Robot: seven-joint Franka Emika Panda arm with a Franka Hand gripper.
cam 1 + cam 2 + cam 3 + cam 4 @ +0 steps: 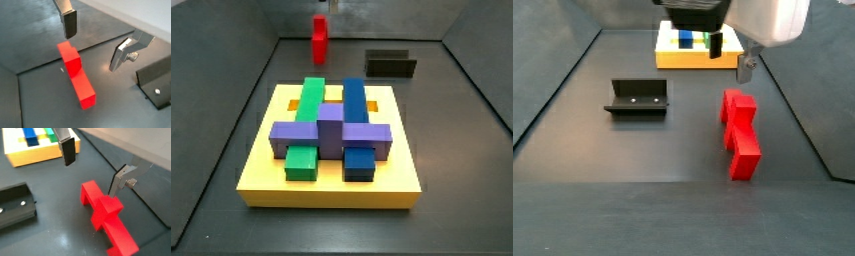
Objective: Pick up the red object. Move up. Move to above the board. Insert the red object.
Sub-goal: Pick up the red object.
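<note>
So the red object is just standing on the dark desk, right of center in this side view, long axis running toward the camera. In the head-on side view it shows up as a narrow red sliver at the top of the frame, behind the board.

The hand hangs over the far end of the red object with its 2 fingers spread apart, nothing between them. Both wrist views show the plates clear of the block, both up above it, not touching. In the side view the hand sits at the top, in front of the board.

The board carries green, blue and purple blocks. The fixture stands on the floor left of the red object, well apart from it.
</note>
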